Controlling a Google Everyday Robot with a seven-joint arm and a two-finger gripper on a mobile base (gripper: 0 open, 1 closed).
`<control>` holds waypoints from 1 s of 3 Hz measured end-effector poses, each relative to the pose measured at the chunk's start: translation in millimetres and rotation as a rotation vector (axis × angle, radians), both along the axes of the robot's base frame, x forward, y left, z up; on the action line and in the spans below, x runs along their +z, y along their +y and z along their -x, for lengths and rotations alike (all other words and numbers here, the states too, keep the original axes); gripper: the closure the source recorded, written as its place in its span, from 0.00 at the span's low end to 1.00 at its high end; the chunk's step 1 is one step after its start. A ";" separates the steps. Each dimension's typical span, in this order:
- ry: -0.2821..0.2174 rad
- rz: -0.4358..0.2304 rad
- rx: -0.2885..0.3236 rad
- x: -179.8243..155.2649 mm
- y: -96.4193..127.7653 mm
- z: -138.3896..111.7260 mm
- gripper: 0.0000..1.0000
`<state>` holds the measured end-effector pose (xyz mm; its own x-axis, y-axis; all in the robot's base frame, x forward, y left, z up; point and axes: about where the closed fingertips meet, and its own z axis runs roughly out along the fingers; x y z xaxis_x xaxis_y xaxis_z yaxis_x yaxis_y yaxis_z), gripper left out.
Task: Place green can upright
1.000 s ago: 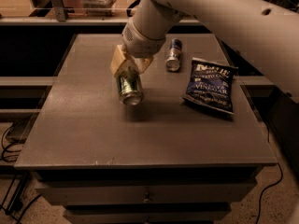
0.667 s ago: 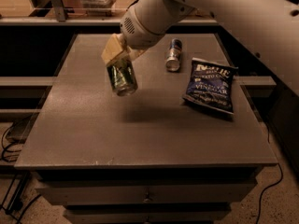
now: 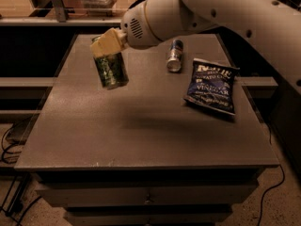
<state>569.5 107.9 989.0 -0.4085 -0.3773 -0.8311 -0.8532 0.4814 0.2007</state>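
The hand (image 3: 108, 44) is clamped on the top of the green can (image 3: 112, 69), holding it slightly tilted above the worktop's (image 3: 141, 135) left rear, apart from the blue can (image 3: 174, 55) and a bag (image 3: 211, 86) reading "VINEGAR".

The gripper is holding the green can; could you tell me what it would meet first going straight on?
Probably the table toward its left edge: the gripper, shut on the green can, points down-left; depth is unclear.
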 end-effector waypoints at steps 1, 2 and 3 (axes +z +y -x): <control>-0.099 -0.009 0.043 17.0 -0.7 11.4 1.00; -0.130 0.059 0.057 19.7 0.4 10.4 1.00; -0.191 0.167 0.172 14.3 13.9 17.2 1.00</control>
<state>552.4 121.8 1003.3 -0.1692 -0.5648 -0.8077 -0.9396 0.3399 -0.0408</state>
